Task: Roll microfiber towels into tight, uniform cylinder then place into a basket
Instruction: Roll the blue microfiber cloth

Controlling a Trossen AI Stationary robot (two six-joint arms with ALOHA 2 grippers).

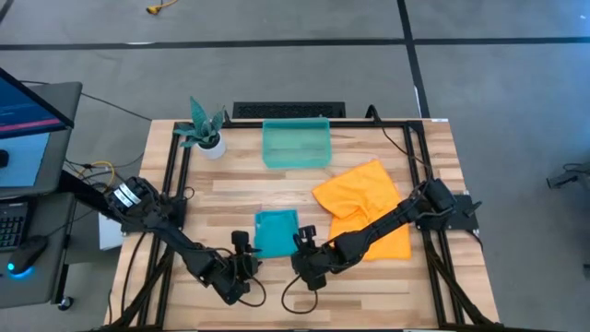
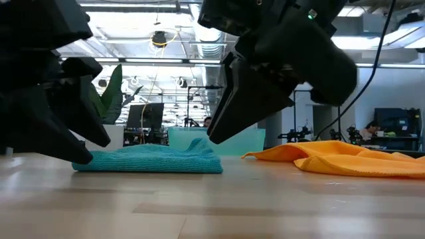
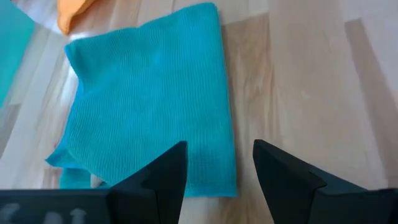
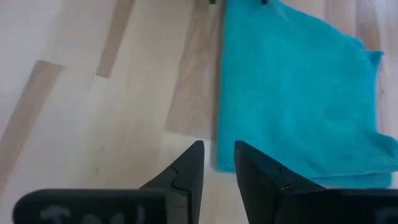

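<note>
The teal-blue towel (image 1: 275, 231) lies folded flat near the middle of the table, in front of the basket (image 1: 297, 144), which stands at the far edge. The orange towel (image 1: 364, 210) lies crumpled to its right. My left gripper (image 3: 219, 167) is open, low at the teal towel's near left corner (image 2: 78, 163). My right gripper (image 4: 217, 160) is open by a narrow gap. It hangs just above the towel's near right corner (image 4: 219, 163), and the low view shows it clear of the cloth (image 2: 214, 159). My left gripper slants down from the table's near left side. Its lower fingertip (image 2: 85, 157) stands right at the teal towel's left end (image 2: 78, 163), close to the tabletop. I cannot tell whether it touches the cloth. Nothing lies between its fingers.
A white pot with a teal plant (image 1: 206, 136) stands at the far left, beside the basket. Black frame rails (image 1: 171, 175) and cables run along both sides of the table. Bare wood (image 1: 369, 286) lies between the towels and the near edge.
</note>
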